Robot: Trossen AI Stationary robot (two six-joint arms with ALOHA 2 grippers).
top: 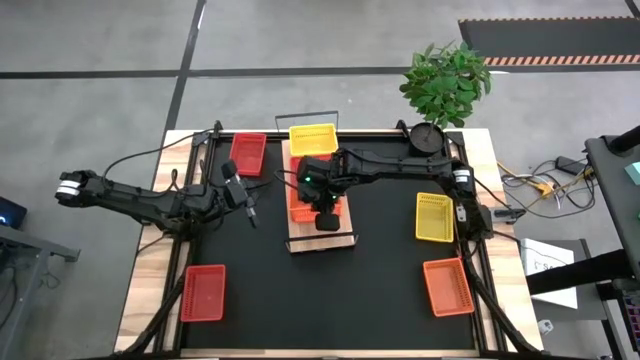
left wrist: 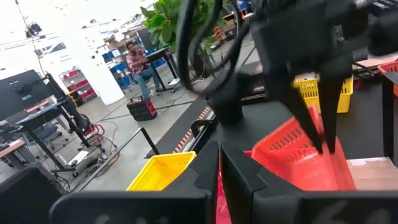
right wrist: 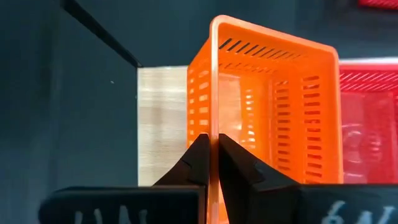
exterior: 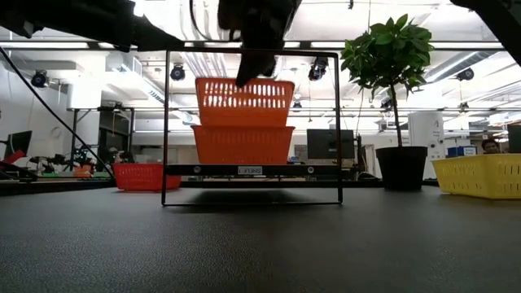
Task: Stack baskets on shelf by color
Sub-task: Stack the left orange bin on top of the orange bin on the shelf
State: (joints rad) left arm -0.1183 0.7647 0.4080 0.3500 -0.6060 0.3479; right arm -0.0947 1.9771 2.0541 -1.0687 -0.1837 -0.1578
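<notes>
Orange basket (right wrist: 273, 106) in right gripper (right wrist: 211, 163), above shelf (top: 345, 236).

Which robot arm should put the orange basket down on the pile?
The right arm. Its tool already pinches the orange basket's rim, just above the other orange basket on the shelf. The left tool sits beside the shelf, holding nothing.
</notes>
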